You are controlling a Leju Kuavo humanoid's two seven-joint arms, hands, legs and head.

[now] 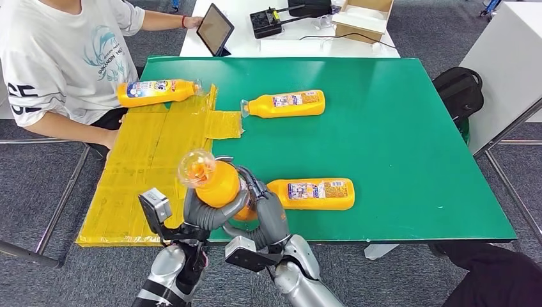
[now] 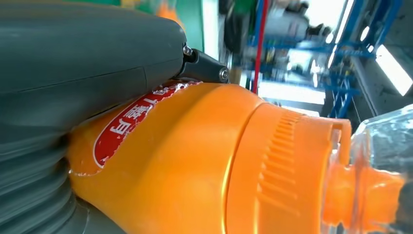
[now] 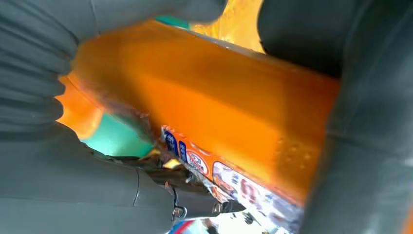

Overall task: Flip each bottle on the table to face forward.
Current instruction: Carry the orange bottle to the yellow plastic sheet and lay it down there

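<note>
Above the near edge of the green table (image 1: pixel 396 128), we hold an orange plastic bottle with a clear cap (image 1: pixel 214 182) in the left hand (image 1: pixel 208 214), with fingers clamped round its body. We judge one flip is underway; next it must be turned and laid down. Our left wrist view shows its red label (image 2: pixel 129 122); three orange bottles (image 1: pixel 287 103) lie flat in our head view.

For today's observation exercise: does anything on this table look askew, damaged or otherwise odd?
The yellow taped sheet is crumpled and overhangs the green table at its near-left edge. Three orange bottles lie on their sides; a fourth bottle is gripped by the left hand.
</note>
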